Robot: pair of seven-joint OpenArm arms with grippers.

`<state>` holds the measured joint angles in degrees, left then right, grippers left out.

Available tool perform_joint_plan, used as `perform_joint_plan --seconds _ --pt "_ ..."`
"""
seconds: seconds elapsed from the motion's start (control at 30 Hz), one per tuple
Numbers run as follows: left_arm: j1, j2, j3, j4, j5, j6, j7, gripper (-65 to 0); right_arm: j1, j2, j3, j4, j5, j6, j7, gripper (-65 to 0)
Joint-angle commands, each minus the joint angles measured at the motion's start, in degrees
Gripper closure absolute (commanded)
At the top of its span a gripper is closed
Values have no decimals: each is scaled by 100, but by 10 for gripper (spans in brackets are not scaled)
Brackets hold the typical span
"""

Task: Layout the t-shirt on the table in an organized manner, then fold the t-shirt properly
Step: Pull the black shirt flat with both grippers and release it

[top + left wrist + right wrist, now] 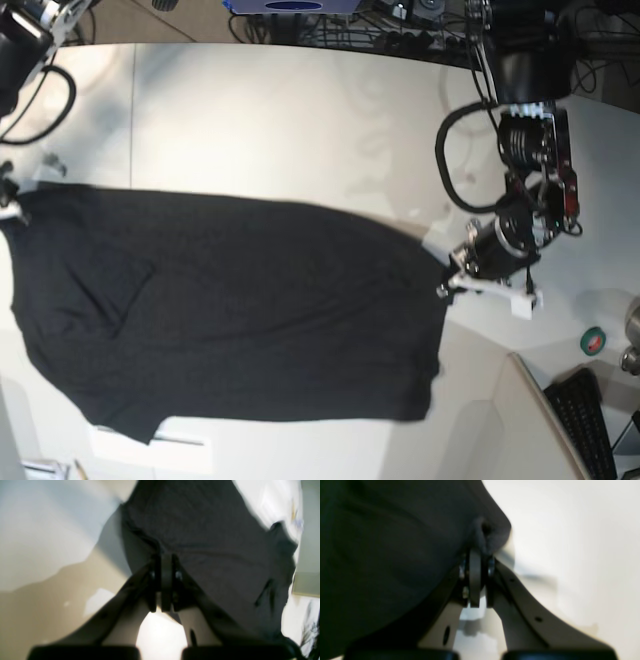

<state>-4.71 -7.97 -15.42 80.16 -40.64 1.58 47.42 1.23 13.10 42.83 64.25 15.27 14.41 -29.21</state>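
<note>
Two wrist views sit close on the grips, and only the base view takes in the whole t-shirt [230, 310]. From there the black cloth is stretched wide between the two arms above the off-white desk [280, 120], its lower edge hanging down toward the near side of the desk. The left gripper [447, 283] is at the shirt's edge on that view's right; the right gripper [8, 205] is at the opposite edge, almost cut off by the frame. Well off the shirt's right corner lie a black keyboard [585, 420] and a small green roll of tape [594, 342], which neither wrist camera picks up.

The left wrist view shows what the base view cannot: the left gripper [166, 560] has its jaws pressed together on a pinch of the t-shirt [212, 542], the fabric spreading away from the tips and to the right, with the pale desk [37, 542] to the left of the cloth. The picture is blurred.

The right wrist view shows the right gripper [480, 555] likewise clamped on a bunched fold of the t-shirt [395, 542], the cloth filling everything left of the tips and the bare desk [570, 542] lying to their right.
</note>
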Motion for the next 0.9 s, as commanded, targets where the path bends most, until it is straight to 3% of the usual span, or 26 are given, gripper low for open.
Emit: perform_joint_plan --seconds 0.0,0.2,0.7,0.87 --pt "18 -78 -124 182 -54 -13 -131 0 -5 109 20 111 78 22 218 0" --pt "695 -87 -722 366 -46 -40 -122 0 -699 -31 47 410 78 22 244 0" --pt "2067 -860 -792 991 -46 -40 -122 0 -2238 -770 3 1870 78 22 218 0" --pt "2313 -931 -792 982 -46 -40 -351 0 -2704 -1165 3 2186 78 22 218 0"
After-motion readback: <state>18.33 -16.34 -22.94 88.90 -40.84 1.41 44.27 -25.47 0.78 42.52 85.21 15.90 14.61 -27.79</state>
